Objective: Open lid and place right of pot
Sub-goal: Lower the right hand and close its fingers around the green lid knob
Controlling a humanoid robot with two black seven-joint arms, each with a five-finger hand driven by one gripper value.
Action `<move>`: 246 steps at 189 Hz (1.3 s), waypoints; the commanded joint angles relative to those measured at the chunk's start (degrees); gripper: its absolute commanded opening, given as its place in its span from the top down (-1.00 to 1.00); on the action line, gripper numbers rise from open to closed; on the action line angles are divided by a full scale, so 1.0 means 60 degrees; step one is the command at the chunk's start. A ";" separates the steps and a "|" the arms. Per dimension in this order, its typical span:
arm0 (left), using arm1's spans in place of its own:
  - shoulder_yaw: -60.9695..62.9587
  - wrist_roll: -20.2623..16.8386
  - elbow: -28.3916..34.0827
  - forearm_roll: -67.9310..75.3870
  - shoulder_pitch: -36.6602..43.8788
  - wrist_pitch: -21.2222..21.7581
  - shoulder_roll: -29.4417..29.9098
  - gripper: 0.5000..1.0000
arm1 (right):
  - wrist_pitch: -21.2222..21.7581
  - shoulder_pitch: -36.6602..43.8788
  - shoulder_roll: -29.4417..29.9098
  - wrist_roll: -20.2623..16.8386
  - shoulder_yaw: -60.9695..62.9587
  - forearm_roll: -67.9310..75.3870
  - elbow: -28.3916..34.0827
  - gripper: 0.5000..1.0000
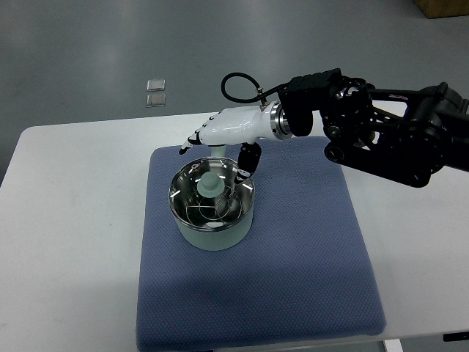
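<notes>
A pale green pot (215, 233) stands on a blue mat (293, 279) at its upper left. A glass lid (194, 205) with a pale green knob (210, 184) sits on the pot. My right hand (220, 143) reaches in from the right and hovers just behind and above the lid. Its white fingers (192, 139) are spread out to the left, and its thumb (247, 160) points down at the lid's far right rim. It holds nothing. The left arm is out of view.
The mat lies on a white table (66, 242). The black right forearm (381, 136) crosses above the table's far right side. Two small clear squares (155, 92) lie on the grey floor beyond the table.
</notes>
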 commanded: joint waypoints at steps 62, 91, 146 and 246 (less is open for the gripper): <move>0.0005 -0.0001 0.0000 0.0001 -0.0001 0.0000 0.0000 -1.00 | 0.0075 -0.0007 0.0208 -0.0041 -0.0066 0.0018 -0.0030 -0.71; 0.0005 -0.0001 0.0000 0.0001 -0.0001 0.0000 0.0000 -1.00 | 0.0075 0.0008 0.0266 -0.0041 -0.0110 0.0033 -0.0030 -0.65; -0.0010 -0.0001 0.0000 0.0001 -0.0001 0.0000 0.0000 -1.00 | 0.0163 0.0023 0.0501 -0.0158 -0.0213 0.0033 -0.0118 -0.48; -0.0010 -0.0001 0.0000 0.0001 -0.0001 0.0000 0.0000 -1.00 | 0.0339 0.0096 0.0632 -0.0158 -0.0271 0.0047 -0.0367 -0.05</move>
